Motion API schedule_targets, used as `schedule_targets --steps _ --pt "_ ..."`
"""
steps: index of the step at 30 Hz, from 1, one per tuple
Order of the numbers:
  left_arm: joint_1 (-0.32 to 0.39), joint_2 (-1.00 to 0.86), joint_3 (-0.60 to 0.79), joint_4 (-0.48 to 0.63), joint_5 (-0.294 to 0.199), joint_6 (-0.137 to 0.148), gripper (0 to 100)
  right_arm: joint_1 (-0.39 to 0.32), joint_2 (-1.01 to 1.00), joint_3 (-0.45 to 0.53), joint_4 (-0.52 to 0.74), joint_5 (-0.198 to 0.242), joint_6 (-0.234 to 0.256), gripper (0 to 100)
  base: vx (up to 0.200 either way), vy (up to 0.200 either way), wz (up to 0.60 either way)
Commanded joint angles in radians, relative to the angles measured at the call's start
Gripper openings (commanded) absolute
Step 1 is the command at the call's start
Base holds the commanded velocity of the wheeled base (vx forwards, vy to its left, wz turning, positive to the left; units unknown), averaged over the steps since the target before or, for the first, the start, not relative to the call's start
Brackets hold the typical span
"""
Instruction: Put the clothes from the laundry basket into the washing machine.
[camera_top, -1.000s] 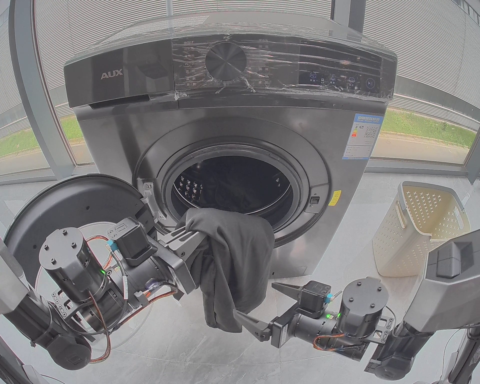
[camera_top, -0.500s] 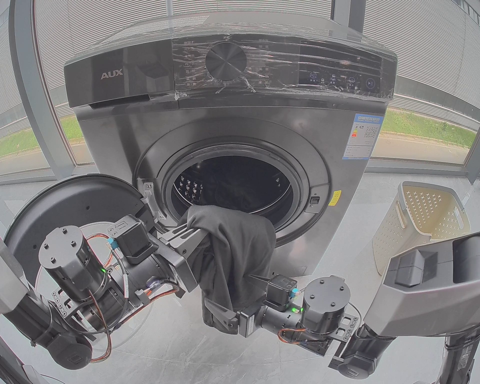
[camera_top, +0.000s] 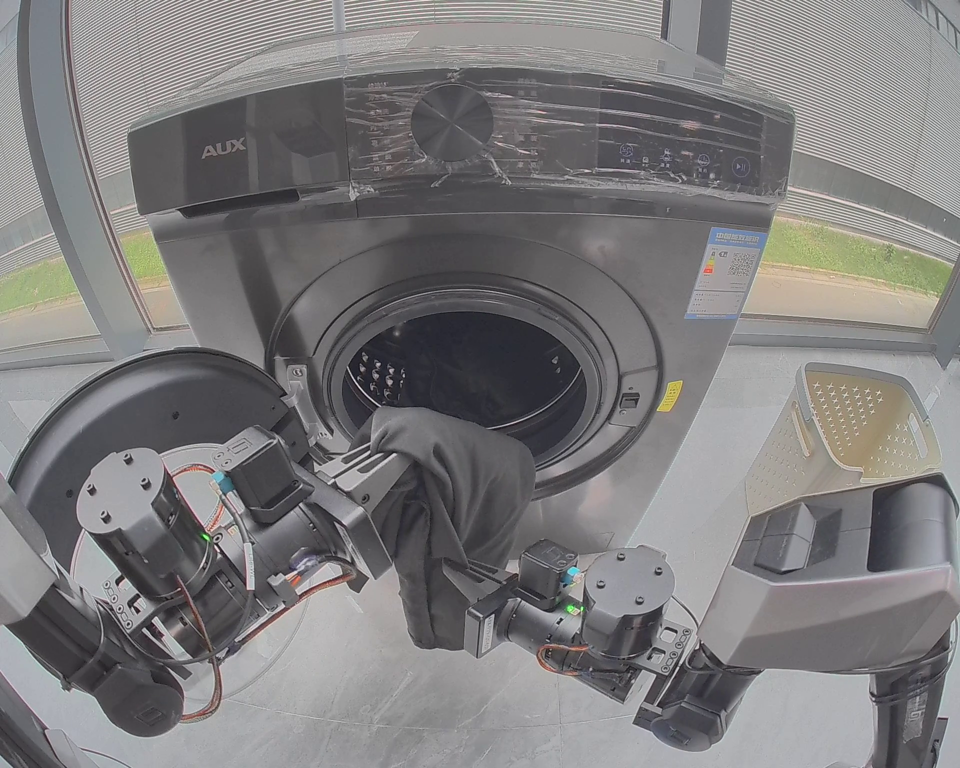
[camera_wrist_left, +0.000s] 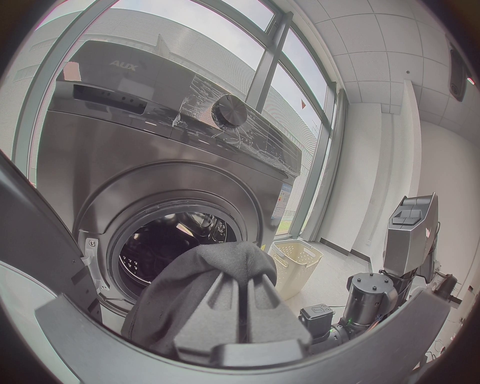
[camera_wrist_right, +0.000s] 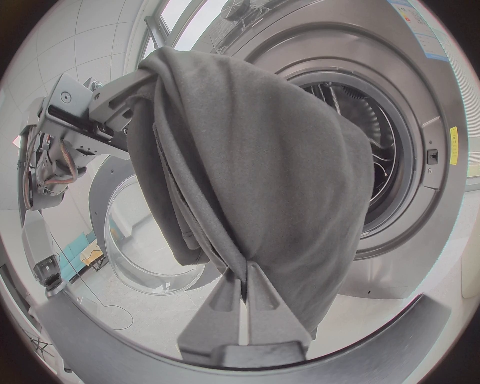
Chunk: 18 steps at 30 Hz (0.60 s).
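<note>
Soft dark grey garment (camera_top: 465, 480) draped before the round drum mouth of the washing machine (camera_top: 250, 270), left end effector (camera_top: 390, 468) clamped on its top, right end effector (camera_top: 452, 592), open a second ago, now pinching its lower fold

Left gripper (camera_top: 395, 468) at 8 o'clock, clamped on dark garment (camera_top: 475, 475); right gripper (camera_top: 455, 580) at 6 o'clock, pinching its lower fold.

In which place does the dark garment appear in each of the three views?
Head view: dark garment hangs at centre, just under the drum opening, between left hand and right hand.
Left wrist view: dark garment drapes over the left hand, before the drum opening.
Right wrist view: dark garment, pinched by the right hand, hides part of the drum opening.
Shared landmark: the drum opening.
</note>
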Motion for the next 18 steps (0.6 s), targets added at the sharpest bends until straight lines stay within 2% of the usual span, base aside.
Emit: schedule_targets --steps 1,3,4,6,10,13,18 --pt "0.02 0.001 0.002 -0.001 0.0 0.0 0 -0.002 -0.095 0.09 -0.012 -0.017 -0.001 0 0.0 0.0 0.0" --pt "0.047 0.0 0.005 0.001 0.0 0.0 0 -0.018 -0.17 0.167 -0.011 -0.031 -0.004 0 0.0 0.0 0.0" --pt "0.063 0.0 0.005 0.001 -0.002 -0.002 0 -0.054 -0.23 0.22 -0.009 -0.037 -0.009 0 0.0 0.0 0.0" --pt "0.081 -0.004 0.009 0.001 -0.002 -0.002 0 -0.11 -0.305 0.289 -0.009 -0.034 -0.019 0 0.0 0.0 0.0" --pt "0.083 -0.007 0.009 -0.001 -0.002 -0.002 0 -0.176 -0.371 0.372 -0.008 -0.019 -0.036 0 0.0 0.0 0.0" --pt "0.075 -0.016 0.011 0.001 -0.002 -0.002 0 -0.182 -0.431 0.417 -0.009 0.029 -0.038 0 0.0 0.0 0.0" --pt "0.072 -0.019 0.017 -0.001 0.0 0.001 0 -0.183 -0.474 0.434 -0.009 0.032 -0.038 0 0.0 0.0 0.0"
